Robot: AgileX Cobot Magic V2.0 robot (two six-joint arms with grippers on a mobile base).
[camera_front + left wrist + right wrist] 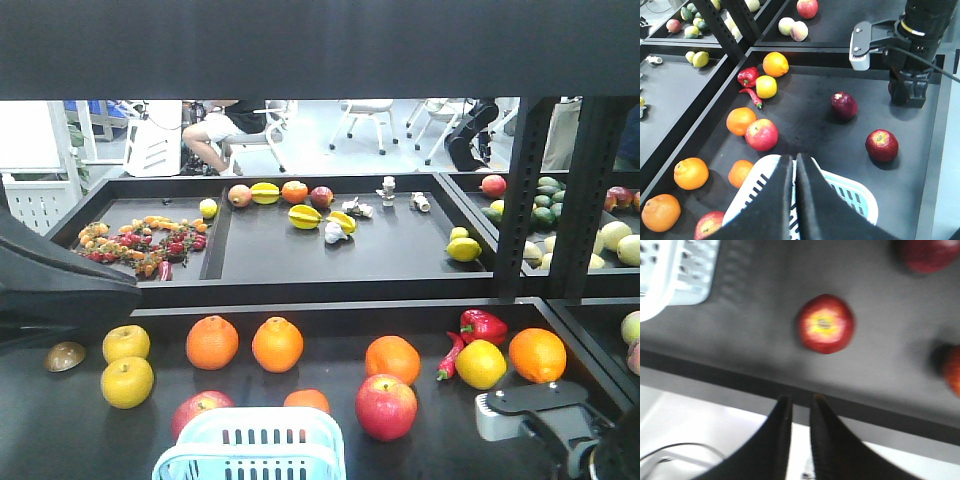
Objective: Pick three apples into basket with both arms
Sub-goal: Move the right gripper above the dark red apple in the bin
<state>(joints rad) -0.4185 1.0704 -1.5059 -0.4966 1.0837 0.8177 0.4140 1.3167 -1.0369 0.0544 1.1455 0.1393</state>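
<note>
Black and closed in by a raised lip, the table (60, 420) is viewed from its near side. Closest in, the basket (250, 445) is set at the near edge. The left hand (795, 156) is held above it, drawn to a narrow slit with nothing gripped. The right hand (800, 397) is held out past the table's dark edge, likewise narrowed and empty. Just inside that edge a red apple (826, 323) is found alone, with bare surface all round it. A darker apple (844, 105) is seen beyond it, well apart. A blushed apple (386, 406) is placed just right of the basket and a fourth apple (202, 412) just left, with an orange (306, 402) lodged behind the rim between them. Farther back, a loose row of oranges (277, 343) is spread with gaps between the fruits, and a red pepper (482, 325) is laid near the far lip.
</note>
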